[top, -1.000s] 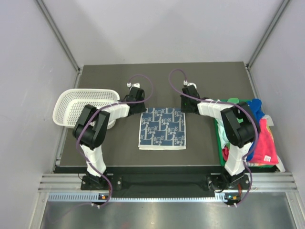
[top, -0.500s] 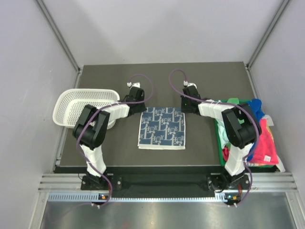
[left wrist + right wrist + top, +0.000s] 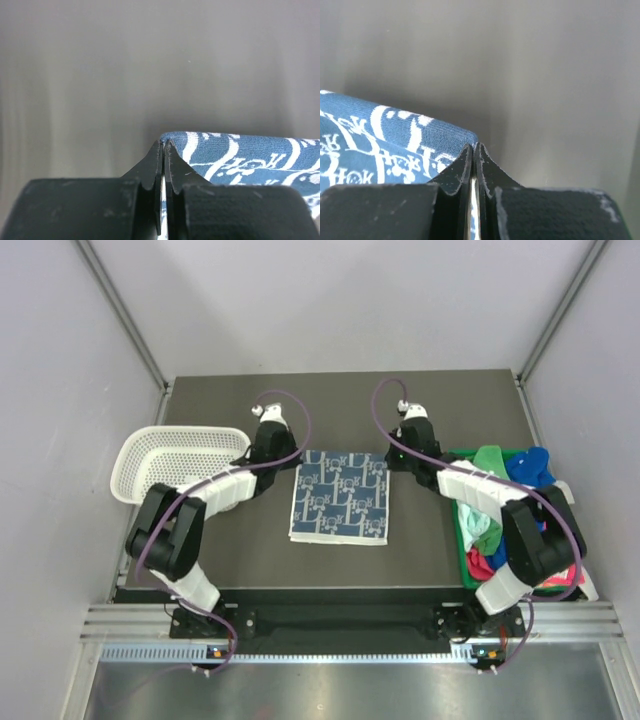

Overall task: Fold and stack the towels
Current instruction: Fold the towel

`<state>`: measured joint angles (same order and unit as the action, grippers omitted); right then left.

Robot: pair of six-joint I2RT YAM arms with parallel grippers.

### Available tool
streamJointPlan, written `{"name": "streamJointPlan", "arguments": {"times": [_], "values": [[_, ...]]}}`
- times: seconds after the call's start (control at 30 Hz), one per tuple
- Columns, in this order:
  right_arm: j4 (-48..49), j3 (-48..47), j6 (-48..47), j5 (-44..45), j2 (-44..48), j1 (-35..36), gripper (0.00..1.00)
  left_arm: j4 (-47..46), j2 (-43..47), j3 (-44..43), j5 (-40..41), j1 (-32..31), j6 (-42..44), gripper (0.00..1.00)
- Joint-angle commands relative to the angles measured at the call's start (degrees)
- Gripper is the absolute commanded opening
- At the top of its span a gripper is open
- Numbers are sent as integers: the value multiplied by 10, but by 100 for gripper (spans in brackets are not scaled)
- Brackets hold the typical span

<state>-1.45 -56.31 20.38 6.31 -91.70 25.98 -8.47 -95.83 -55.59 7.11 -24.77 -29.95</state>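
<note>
blue-and-white patterned towel [image 3: 340, 497], far edge lifted, centre; coloured towels [image 3: 490, 460], heaped, right

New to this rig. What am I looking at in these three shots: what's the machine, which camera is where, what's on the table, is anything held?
A left arm and a right arm are bolted at the near edge of a dark table. The wide picture comes from a fixed camera above and behind them. Each close-up comes from a camera on one wrist, looking past that arm's two-finger tool. A blue-and-white towel is mid-table, its far edge lifted. A white mesh basket sits at the left edge, and a green bin with a heap of coloured cloths at the right. The left tool and right tool are each shut on a far corner of the towel.
</note>
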Motion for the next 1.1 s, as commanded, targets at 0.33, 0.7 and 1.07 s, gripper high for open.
{"name": "streamJointPlan", "arguments": {"times": [0.33, 0.7, 1.07], "values": [[56, 170, 33, -21, 173, 25, 3, -107, 158, 189, -34, -2, -45, 0], [42, 257, 84, 19, 254, 102, 3, -106, 249, 293, -51, -16, -54, 0], [21, 290, 115, 61, 276, 145, 4, -95, 304, 344, -55, -35, -78, 0]]}}
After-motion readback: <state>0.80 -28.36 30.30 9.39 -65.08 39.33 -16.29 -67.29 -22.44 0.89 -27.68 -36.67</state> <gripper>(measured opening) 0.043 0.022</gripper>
